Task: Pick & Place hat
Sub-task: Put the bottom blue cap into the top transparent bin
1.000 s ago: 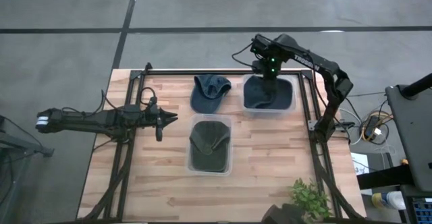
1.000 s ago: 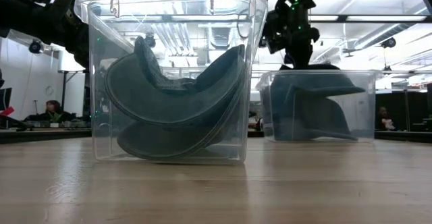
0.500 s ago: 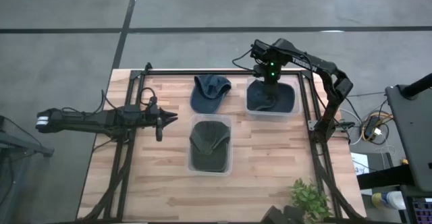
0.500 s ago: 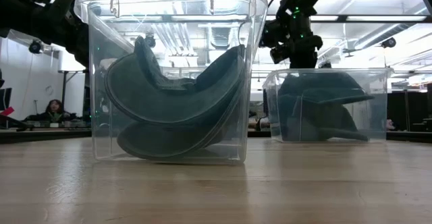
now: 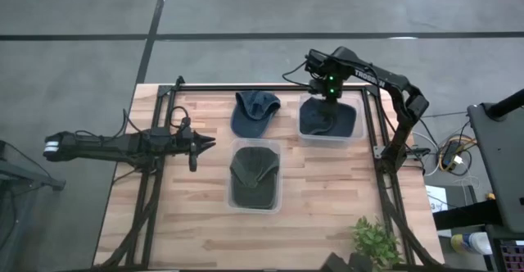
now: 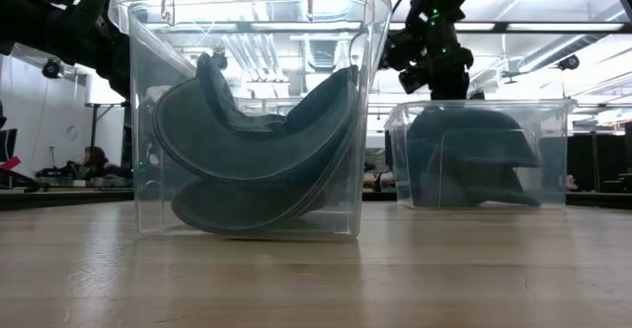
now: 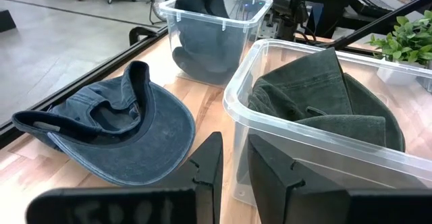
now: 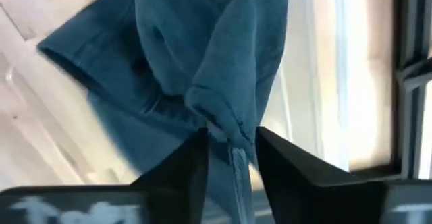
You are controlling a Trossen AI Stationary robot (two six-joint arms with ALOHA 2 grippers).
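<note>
A blue hat [image 5: 323, 120] lies in the clear bin [image 5: 358, 116] at the table's far right, its rounded crown [image 6: 464, 135] below the rim. My right gripper [image 5: 329, 100] hangs just above it, pointing down and open. In the right wrist view a raised fold of the hat [image 8: 223, 119] shows in the gap between the fingers [image 8: 229, 156]. A second blue hat [image 5: 255, 112] rests on its brim on the bare wood at the far middle. My left gripper [image 5: 209, 144] waits at the left, slightly open and holding nothing [image 7: 233, 177].
A dark green hat [image 5: 254, 178] fills the clear bin [image 5: 232, 174] at the table's middle. Black frame rails [image 5: 155, 198] run along the left, right and far edges. A potted plant [image 5: 377, 243] stands at the near right corner. Bare wood lies at the near left.
The hat in the far right bin was drawn up to a peak under my right gripper; its crown has since sunk and rounded out inside the bin. The bin itself shifted a little toward the table's right edge. My right gripper stays just above the bin.
</note>
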